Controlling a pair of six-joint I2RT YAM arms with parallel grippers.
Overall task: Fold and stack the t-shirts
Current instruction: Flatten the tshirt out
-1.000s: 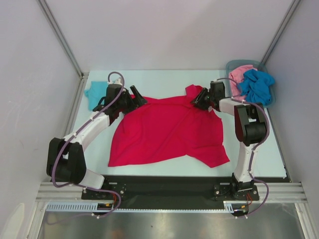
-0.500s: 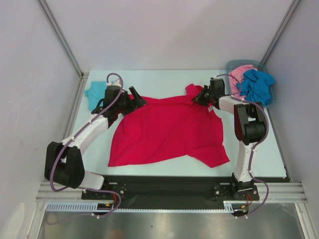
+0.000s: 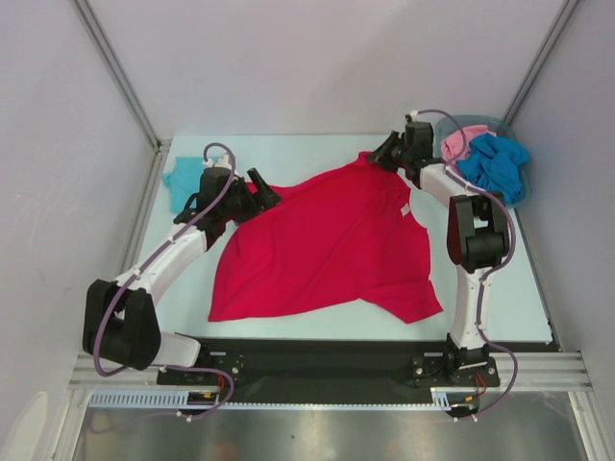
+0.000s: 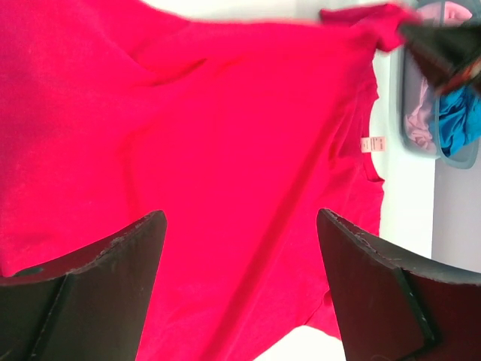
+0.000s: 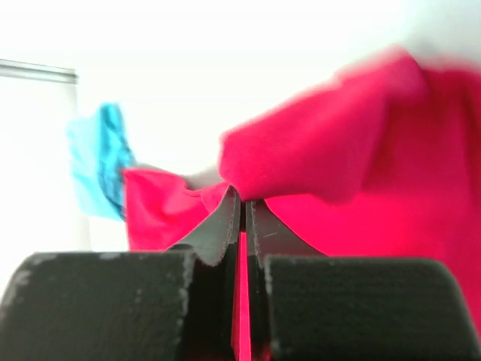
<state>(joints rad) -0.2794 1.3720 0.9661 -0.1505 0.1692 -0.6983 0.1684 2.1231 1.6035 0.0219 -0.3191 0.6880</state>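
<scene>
while tight on red t-shirt (image 3: 327,240), right pincer (image 3: 380,157) near bin (image 3: 479,119)

- The table (image 3: 317,154) has a pale mint top, with bare surface showing along the far edge and down both sides.
- A red t-shirt (image 3: 327,245) is spread over the middle. It is mostly flat, reaching from close to the far edge almost to the near edge, with some rumpling at its near right corner.
- A teal t-shirt (image 3: 178,182) lies bunched in the far left corner, apart from the red one.
- A grey bin (image 3: 476,118) stands in the far right corner, with a pink shirt (image 3: 461,142) and a blue shirt (image 3: 495,165) heaped inside.
</scene>
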